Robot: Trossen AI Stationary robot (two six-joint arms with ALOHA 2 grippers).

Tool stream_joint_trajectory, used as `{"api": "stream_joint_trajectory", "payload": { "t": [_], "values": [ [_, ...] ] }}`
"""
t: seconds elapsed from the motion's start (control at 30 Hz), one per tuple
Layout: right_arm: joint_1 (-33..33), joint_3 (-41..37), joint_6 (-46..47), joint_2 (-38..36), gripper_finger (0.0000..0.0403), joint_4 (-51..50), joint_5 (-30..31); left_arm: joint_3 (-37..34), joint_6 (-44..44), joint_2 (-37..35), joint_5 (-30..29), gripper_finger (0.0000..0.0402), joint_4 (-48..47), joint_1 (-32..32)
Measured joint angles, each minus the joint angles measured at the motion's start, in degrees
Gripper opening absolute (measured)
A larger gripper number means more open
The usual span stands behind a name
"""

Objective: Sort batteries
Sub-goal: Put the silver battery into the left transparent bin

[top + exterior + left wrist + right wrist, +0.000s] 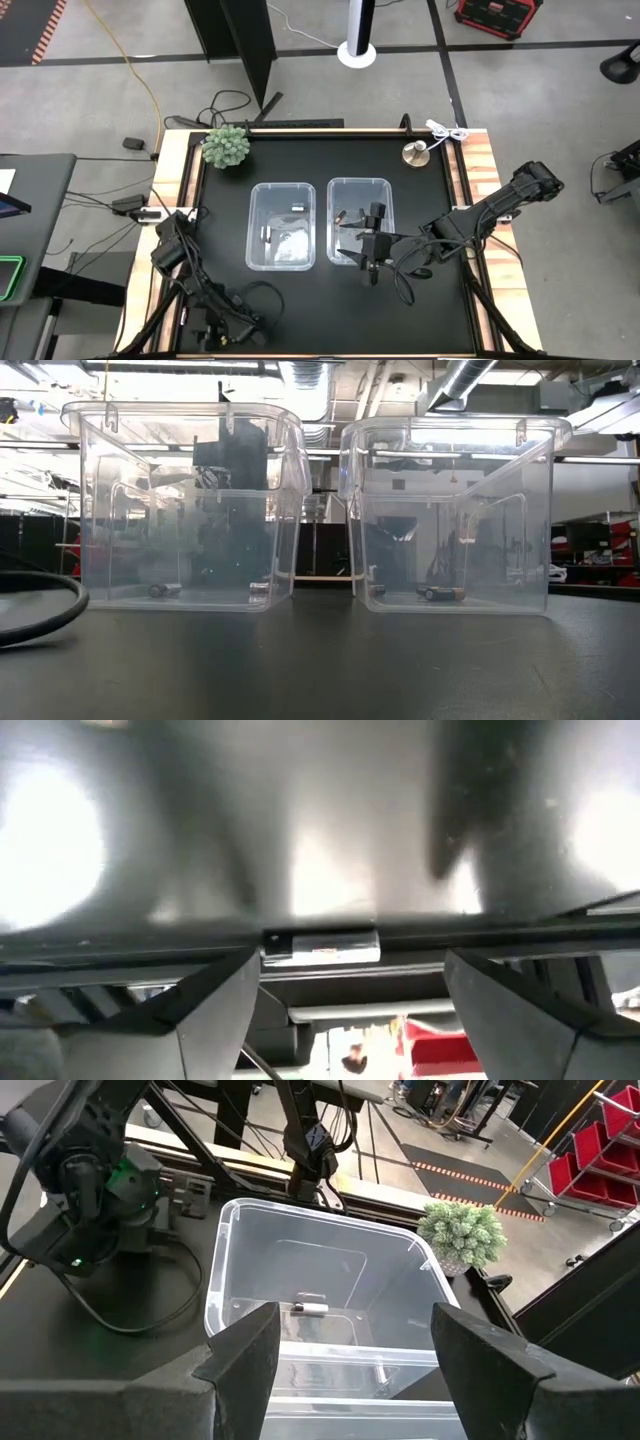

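The right arm's fingers (350, 1370) stood spread wide with nothing between them, hovering over the right-hand bin (360, 222) and looking across toward the left-hand bin (320, 1290). In the high view that right gripper (372, 262) hung above the near part of its bin, the arm reaching in from the right edge of the counter (430, 200).

The batteries lay in both clear bins. A silvery one (309, 1308) rested on the floor of the left-hand bin, with another pale cell (266, 235) near that bin's left wall. The dark ones (440, 593) sat on the floor of the right-hand bin, seen through its front wall in the low view.

The left gripper (345, 1020) was tucked low at the counter's near-left corner, its fingers apart and holding nothing.

Each cell looked light, rigid and smooth, so it would likely roll or slip if nudged on the slick plastic floor. The safest hold would probably be across the middle of the barrel, fingers closing on the round sides rather than the ends.

A small potted plant (227, 146) stood at the far-left corner and a small bell (415, 153) near the far right.
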Motion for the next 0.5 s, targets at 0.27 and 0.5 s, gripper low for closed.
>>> {"api": "stream_joint_trajectory", "payload": {
  "t": [0.27,0.5],
  "values": [
    [0.0,0.0,0.04,0.0,0.0276,-0.06,0.01,0.04,1.96,0.32,1.04,0.0311,0.06,-0.3],
    [0.69,0.0,0.21,0.0,0.0276,-0.05,0.01,-3.08,0.92,0.02,4.13,0.0311,0.82,-2.15]
  ]
}}
